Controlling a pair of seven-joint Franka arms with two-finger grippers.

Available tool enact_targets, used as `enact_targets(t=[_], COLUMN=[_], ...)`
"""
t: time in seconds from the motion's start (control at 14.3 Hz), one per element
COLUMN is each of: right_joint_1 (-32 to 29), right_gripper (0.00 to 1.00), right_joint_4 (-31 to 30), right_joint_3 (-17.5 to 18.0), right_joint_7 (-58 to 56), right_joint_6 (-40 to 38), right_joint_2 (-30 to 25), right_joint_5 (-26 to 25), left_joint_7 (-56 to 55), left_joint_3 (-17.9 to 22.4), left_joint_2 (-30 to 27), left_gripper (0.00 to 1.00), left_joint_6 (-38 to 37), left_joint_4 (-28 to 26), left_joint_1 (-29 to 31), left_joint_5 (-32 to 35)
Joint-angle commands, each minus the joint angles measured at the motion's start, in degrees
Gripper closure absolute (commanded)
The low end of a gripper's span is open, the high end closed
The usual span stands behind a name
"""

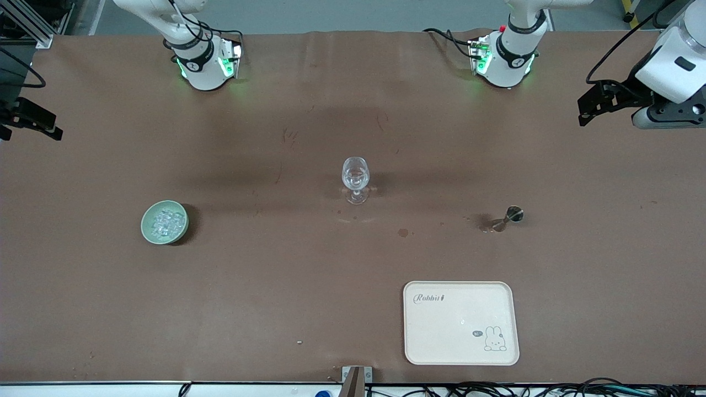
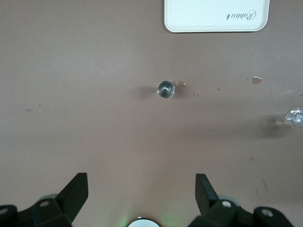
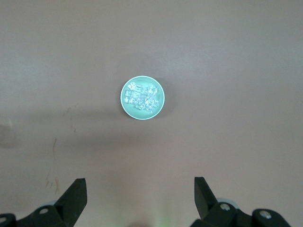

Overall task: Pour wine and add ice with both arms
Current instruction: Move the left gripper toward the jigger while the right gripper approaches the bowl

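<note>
At mid-table your glass (image 1: 355,186) stands upright with a little clear wine in its bowl. Toward the right arm's end you have the green bowl (image 1: 164,221) of ice (image 1: 166,220); toward the left arm's end, the steel jigger (image 1: 511,216), with the cream tray (image 1: 461,323) nearer the camera. Your left gripper (image 1: 593,105) and right gripper (image 1: 34,122) both wait raised at the table's ends, fingers spread, grasping nothing.

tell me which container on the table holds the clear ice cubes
The round pale green bowl toward the right arm's end holds them; the clear stemmed wine glass and small metal jigger hold no cubes.
</note>
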Motion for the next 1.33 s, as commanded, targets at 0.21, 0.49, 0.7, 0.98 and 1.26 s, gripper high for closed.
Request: enact_targets(t=[0.21, 0.49, 0.7, 0.98, 1.26], right_joint_1=[0.1, 0.0, 0.1, 0.1, 0.0], right_gripper=[0.00, 0.00, 0.00, 0.00, 0.00], right_joint_4=[-1.3, -1.5, -1.7, -4.7, -16.3], right_joint_3=[0.4, 0.4, 0.4, 0.4, 0.4], right_joint_7=[0.6, 0.6, 0.6, 0.5, 0.5], right_joint_6=[0.5, 0.5, 0.9, 6.3, 19.8], right_joint_2=[-0.7, -0.6, 0.2, 2.3, 2.3], right_joint_5=[0.5, 0.5, 0.5, 0.4, 0.4], left_joint_7=[0.1, 1.4, 0.3, -10.1, -25.7], left_joint_3=[0.8, 3.4, 3.5, 3.5, 3.4], left_joint_2=[1.0, 4.9, 8.4, 16.0, 21.4], left_gripper=[0.00, 0.00, 0.00, 0.00, 0.00], left_joint_6=[-1.0, -0.2, 0.9, 3.7, 5.6], left_joint_4=[2.2, 2.9, 3.8, 3.8, 3.7], left_joint_1=[0.5, 1.0, 4.1, 11.6, 11.8], left_joint_5=[0.7, 0.7, -1.5, -17.5, -20.6])
